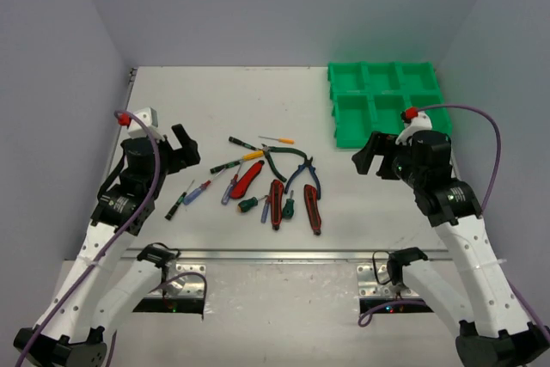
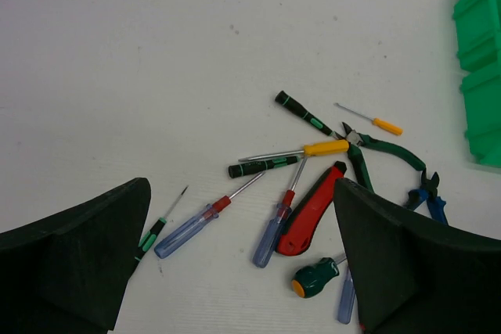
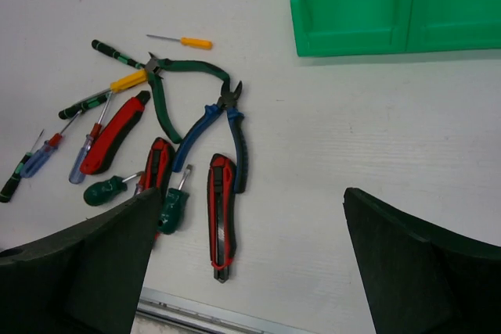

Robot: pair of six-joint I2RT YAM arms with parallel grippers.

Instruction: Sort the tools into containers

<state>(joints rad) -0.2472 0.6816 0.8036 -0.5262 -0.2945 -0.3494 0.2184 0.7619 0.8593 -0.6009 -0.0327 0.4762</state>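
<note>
The tools lie in a loose cluster mid-table: blue-handled pliers (image 1: pixel 302 174) (image 3: pixel 223 127), green-handled pliers (image 1: pixel 284 156) (image 2: pixel 383 150), red-black knife-like tools (image 1: pixel 312 208) (image 3: pixel 221 217) (image 2: pixel 313 209), a thin orange screwdriver (image 1: pixel 279 139) (image 3: pixel 184 41), clear blue-handled screwdrivers (image 2: pixel 188 228) and a stubby green one (image 2: pixel 315 277). The green six-compartment tray (image 1: pixel 388 92) (image 3: pixel 352 41) stands at the far right; its compartments show nothing inside. My left gripper (image 1: pixel 178 150) (image 2: pixel 241 193) is open and empty, left of the cluster. My right gripper (image 1: pixel 368 154) (image 3: pixel 250 197) is open and empty, right of the cluster and in front of the tray.
A metal rail (image 1: pixel 275 255) runs along the table's near edge. Grey walls close in the table on the left, back and right. A black-green screwdriver (image 1: pixel 176 204) lies apart at the cluster's left end.
</note>
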